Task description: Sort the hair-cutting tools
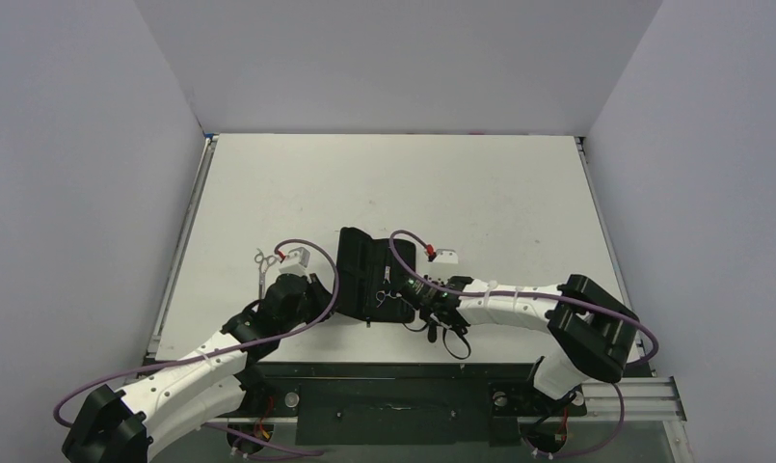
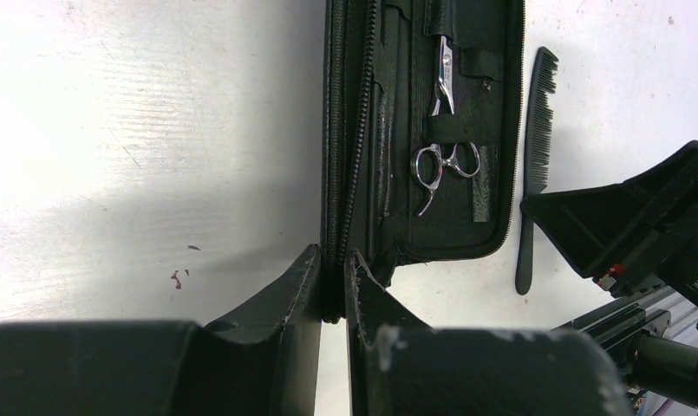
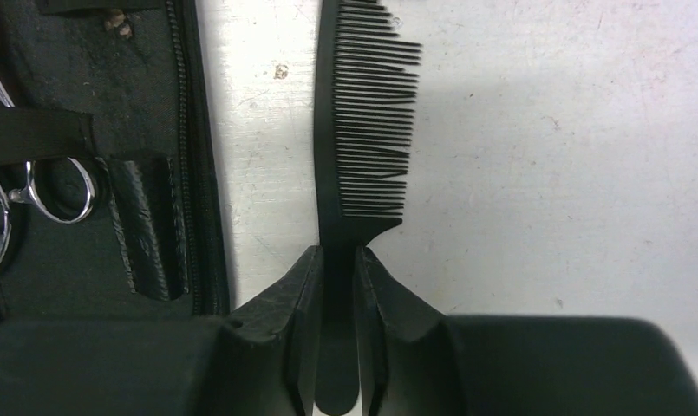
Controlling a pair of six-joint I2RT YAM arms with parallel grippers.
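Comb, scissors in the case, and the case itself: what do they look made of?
Comb: likely moulded plastic, matte black, one piece with thin teeth. Scissors: polished metal, probably steel, with bright mirror glints. Case: soft black textile or faux leather, with a grainy surface, zip edge and elastic-looking straps; exact fabric unclear.

Inside the case [image 3: 146, 104], the scissors [image 3: 16, 196] run off the right wrist view's left edge; beside the case, the right gripper [image 3: 336, 256] partly hides the comb [image 3: 332, 156] handle.

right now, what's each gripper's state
left gripper: closed on the edge of the zip case
right gripper: closed on the comb, at its handle
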